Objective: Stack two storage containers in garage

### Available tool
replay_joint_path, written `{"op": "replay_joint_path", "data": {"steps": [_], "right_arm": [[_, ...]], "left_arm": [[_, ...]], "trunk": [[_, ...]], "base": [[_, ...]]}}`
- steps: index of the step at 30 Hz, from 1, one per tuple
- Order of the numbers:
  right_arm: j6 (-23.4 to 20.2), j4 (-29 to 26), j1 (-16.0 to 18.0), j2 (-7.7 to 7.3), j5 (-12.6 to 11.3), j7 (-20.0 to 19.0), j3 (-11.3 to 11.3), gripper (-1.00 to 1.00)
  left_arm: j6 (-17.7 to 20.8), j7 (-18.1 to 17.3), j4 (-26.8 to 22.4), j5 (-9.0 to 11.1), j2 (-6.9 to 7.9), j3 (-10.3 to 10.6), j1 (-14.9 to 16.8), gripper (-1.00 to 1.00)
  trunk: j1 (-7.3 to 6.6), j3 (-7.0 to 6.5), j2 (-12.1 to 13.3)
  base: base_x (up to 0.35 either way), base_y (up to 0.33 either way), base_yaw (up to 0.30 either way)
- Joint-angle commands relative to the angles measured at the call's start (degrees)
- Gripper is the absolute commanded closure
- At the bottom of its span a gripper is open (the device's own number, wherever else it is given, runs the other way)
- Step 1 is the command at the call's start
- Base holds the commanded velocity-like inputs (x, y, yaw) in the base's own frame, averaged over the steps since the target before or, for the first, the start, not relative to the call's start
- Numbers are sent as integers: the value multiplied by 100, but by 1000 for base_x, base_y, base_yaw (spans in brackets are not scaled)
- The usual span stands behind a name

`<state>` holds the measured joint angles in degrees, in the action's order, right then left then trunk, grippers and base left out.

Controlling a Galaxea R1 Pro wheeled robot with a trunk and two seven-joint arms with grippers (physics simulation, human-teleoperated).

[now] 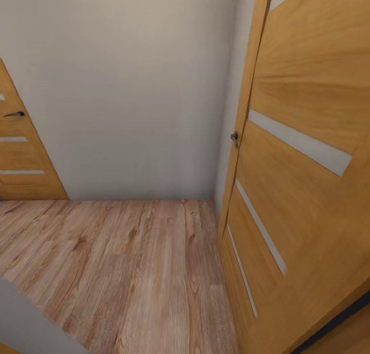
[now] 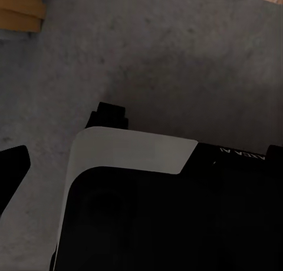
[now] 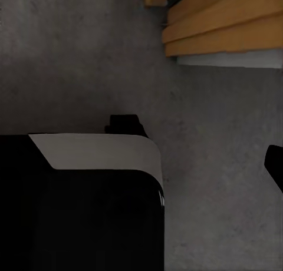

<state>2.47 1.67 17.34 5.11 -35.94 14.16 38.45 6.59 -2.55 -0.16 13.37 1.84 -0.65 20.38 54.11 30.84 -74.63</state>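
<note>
Garage floor (image 2: 177, 59) lies grey under the robot's base (image 2: 165, 224), beside a wood door (image 1: 308, 138). No bins are in view. I cannot tell the claws' state.

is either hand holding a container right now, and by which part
Cannot be told: no container appears. The wrist views show the robot's dark base over grey concrete floor; the head view shows a wooden door.

The robot's base (image 2: 171, 218) is glossy black with a pale grey panel (image 3: 97, 150).

home hallway, wood-plank floor (image 1: 128, 272), panelled door (image 1: 308, 153)
</note>
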Motion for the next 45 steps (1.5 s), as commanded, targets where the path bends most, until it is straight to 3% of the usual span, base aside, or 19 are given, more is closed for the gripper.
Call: {"op": "replay_joint_path", "data": {"steps": [1, 16, 45], "right_arm": [[25, 17, 6, 6, -53, 5, 46, -100], [29, 17, 6, 8, -53, 7, 44, -100], [32, 17, 6, 8, -53, 8, 39, -100]], "left_arm": [[26, -19, -2, 43, 1, -3, 2, -100], [29, -17, -2, 45, 7, -5, 5, -100], [26, -17, -2, 90, 12, -5, 5, -100]], "trunk": [[1, 5, -3], [1, 5, -3], [1, 5, -3]], "base": [[186, 0, 0], [276, 0, 0], [15, 66, 0]]}}
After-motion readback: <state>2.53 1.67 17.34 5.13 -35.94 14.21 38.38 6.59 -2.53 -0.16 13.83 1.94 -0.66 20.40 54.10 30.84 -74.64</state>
